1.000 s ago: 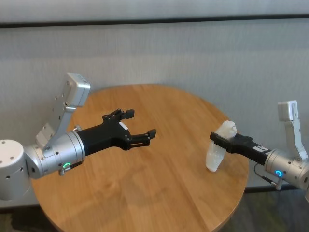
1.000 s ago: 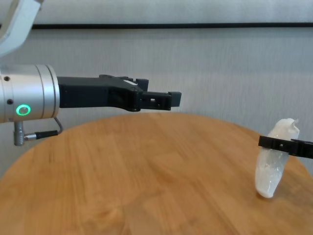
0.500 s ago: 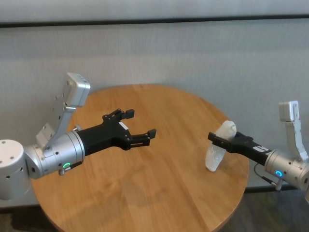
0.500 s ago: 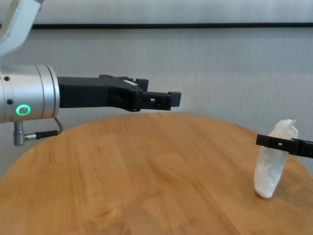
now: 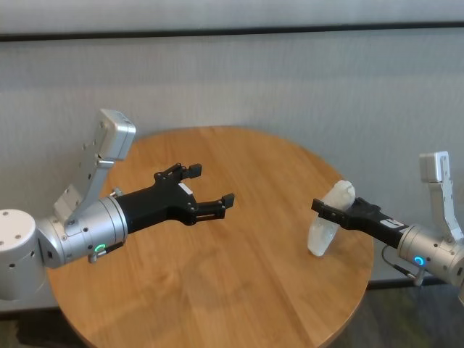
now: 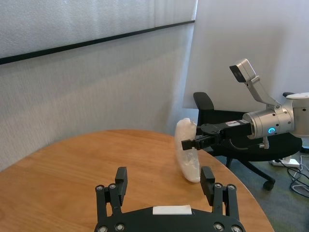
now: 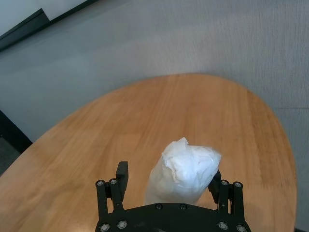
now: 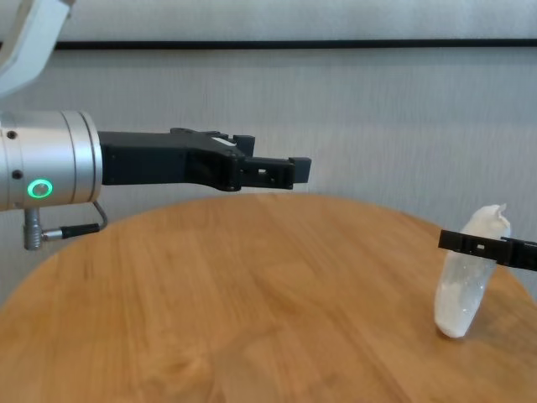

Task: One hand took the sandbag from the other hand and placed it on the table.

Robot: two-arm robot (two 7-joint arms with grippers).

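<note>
Jaws: both spread | sandbag (image 5: 323, 226): white, crumpled top, upright on table (image 5: 217, 290), between right jaws

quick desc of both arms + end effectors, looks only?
Left arm: silver cylindrical wrist, green ring light, angular grey link above it, thin cable loop beneath. Left end effector: black, long body, two forked fingers, white label on top. Right arm: silver wrist, blue-cyan ring light, grey bracket, dark cable. Right end effector: black, two fingers, screws along the base.

Table (image 5: 239, 290): smooth, satin wood planks. Sandbag (image 5: 324, 225): crinkled white translucent plastic. Hands: matt black.
</note>
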